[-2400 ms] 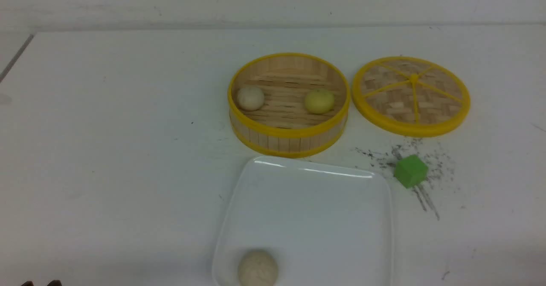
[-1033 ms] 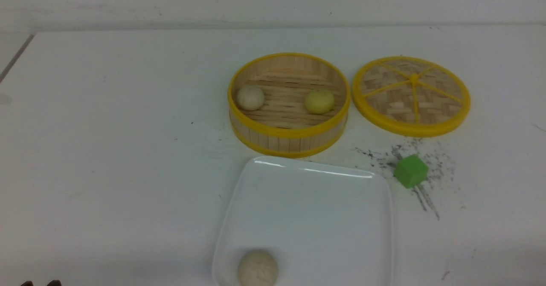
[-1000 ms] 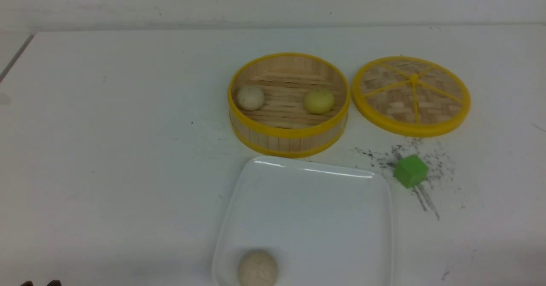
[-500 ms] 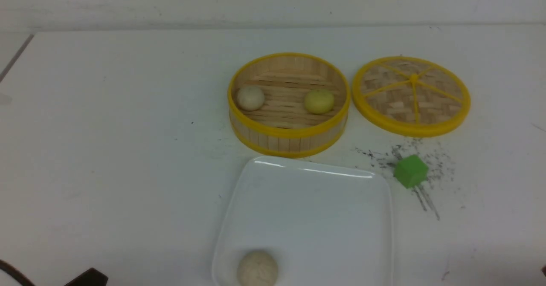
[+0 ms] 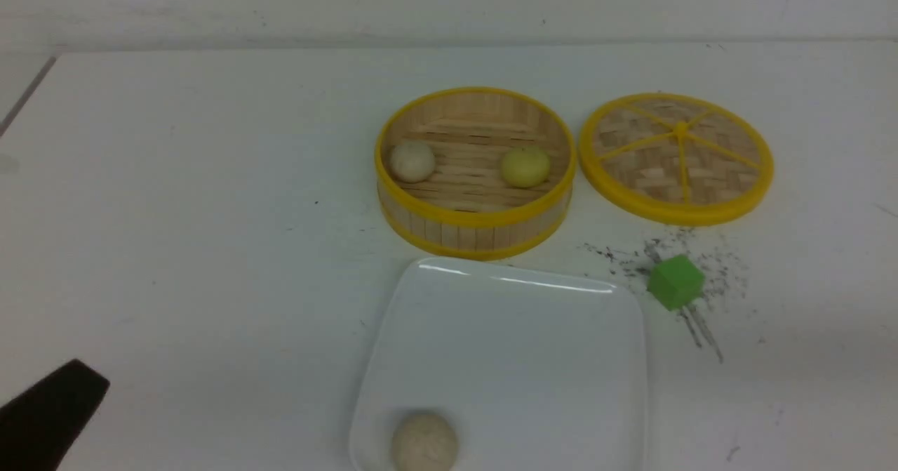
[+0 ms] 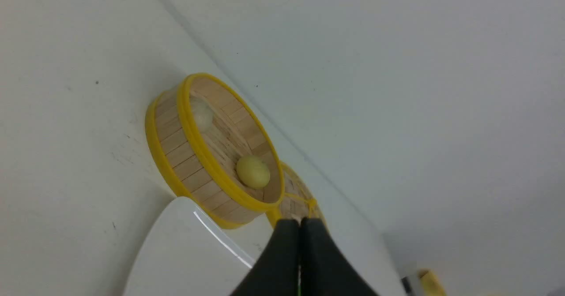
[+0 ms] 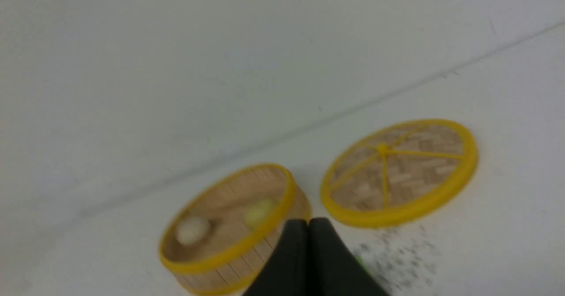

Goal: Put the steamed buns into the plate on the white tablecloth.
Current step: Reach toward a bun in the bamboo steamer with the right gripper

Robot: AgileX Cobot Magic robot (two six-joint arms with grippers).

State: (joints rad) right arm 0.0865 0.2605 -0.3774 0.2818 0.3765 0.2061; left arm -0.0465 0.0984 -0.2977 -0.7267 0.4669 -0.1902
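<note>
One beige bun point(image 5: 424, 441) lies in the plate point(image 5: 533, 345) on the white tablecloth point(image 5: 210, 211). The off-white bun point(image 5: 412, 161) and the pale yellow bun point(image 5: 525, 166) sit apart inside the bamboo basket point(image 5: 477, 236). The left gripper point(image 6: 300, 222) is clenched and empty. The right gripper point(image 7: 309, 222), blurred, appears likewise. Expect light, soft, smooth buns. Grip gently across the widest part, clear of the basket wall.
</note>
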